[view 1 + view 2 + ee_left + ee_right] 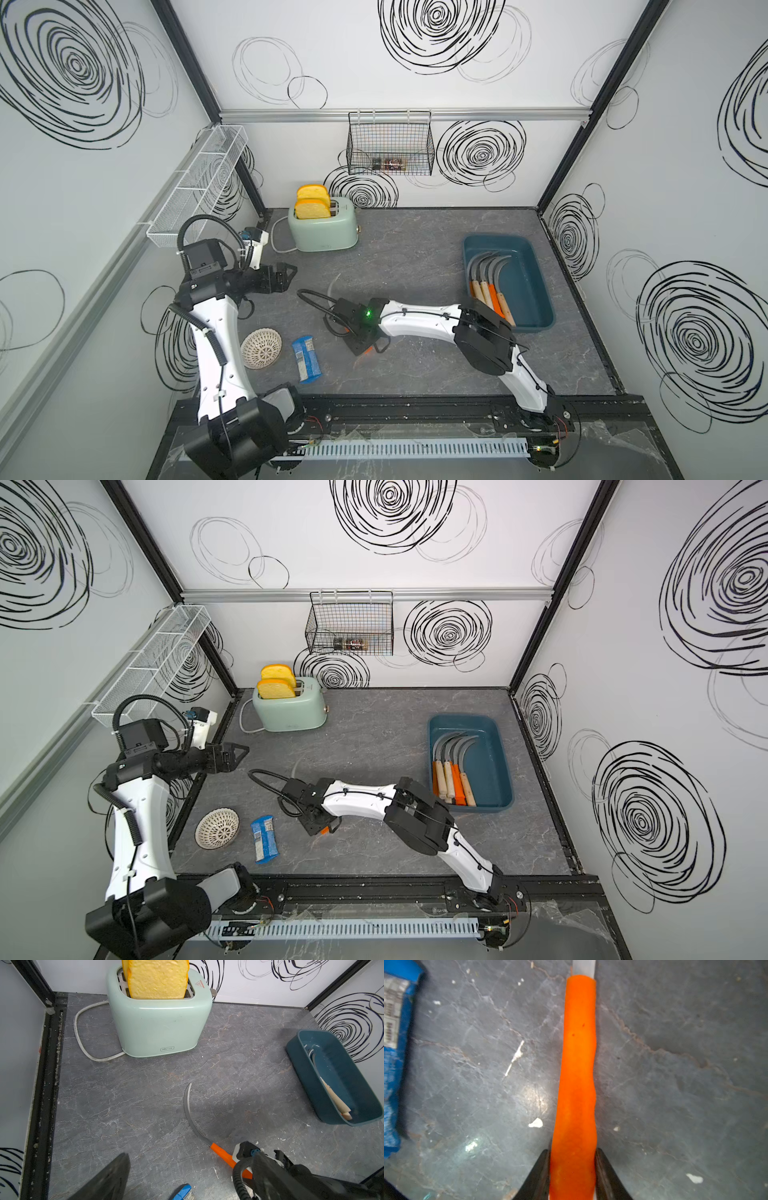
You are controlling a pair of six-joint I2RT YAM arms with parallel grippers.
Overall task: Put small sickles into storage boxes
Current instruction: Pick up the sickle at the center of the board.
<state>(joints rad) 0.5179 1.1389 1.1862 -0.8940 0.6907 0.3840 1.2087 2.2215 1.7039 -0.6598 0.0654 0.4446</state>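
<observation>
The right fingers (537, 1176) pinch the sickle (221, 1155), probably light and stiff, by its orange handle (575, 1064), away from the blade (188, 1109); the left fingers (108, 1178) are spread.

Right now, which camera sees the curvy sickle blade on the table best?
The left wrist view: the whole blade lies in plain sight. Both top views catch a faint sliver; the right wrist view shows mostly the orange handle.
</observation>
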